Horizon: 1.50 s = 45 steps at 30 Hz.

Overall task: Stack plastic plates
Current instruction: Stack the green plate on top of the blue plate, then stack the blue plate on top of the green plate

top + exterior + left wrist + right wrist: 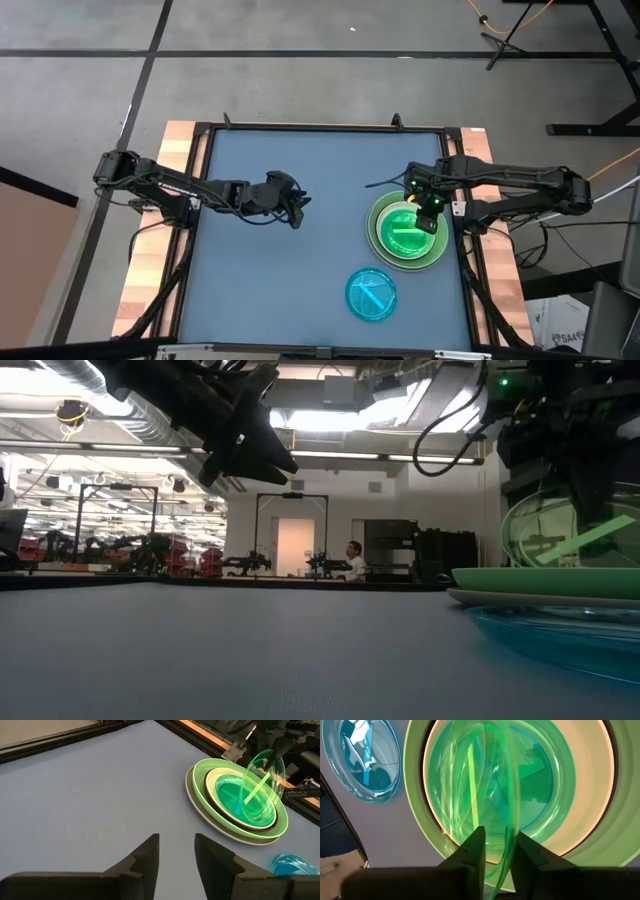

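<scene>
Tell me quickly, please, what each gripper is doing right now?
Left gripper: open, empty, hovering over the table.
Right gripper: fingers astride the rim of a tilted small green plate above the stack; loosening or gripping cannot be told.

Blue table carries plate stack, blue plate.

loc: robotics lab | evid: more arm rigs, ceiling ducts, concrete floor

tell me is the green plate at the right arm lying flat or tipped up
Tipped up: the small translucent green plate stands on edge over the stack, its rim between the right tool's fingers.
</scene>
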Motion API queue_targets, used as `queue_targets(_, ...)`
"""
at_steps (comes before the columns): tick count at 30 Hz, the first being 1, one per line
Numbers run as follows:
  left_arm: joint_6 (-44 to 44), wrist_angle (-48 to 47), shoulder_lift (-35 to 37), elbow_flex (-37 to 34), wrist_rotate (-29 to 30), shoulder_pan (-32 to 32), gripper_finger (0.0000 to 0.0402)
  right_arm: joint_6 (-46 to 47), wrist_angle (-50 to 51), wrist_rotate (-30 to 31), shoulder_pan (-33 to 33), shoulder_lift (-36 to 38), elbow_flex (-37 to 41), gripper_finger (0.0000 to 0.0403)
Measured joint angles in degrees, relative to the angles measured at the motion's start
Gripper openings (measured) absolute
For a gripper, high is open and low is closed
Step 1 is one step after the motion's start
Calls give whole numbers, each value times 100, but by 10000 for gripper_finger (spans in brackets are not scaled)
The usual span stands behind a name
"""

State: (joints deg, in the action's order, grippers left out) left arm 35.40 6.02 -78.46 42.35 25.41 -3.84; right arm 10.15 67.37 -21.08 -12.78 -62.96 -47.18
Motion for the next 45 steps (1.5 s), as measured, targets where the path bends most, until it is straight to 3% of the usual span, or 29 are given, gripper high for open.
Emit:
queue_targets(15,0,0,0,0,0,0,118,0,26,0,0,0,0,94)
queue_targets(25,2,0,0,0,0,0,118,0,25,52,0,0,0,157)
queue_targets(34,0,-2,0,0,0,2,118,1,26,716,0,0,0,187)
queue_targets(45,1,-1,0,0,0,0,118,-2,24,1887,0,0,0,189)
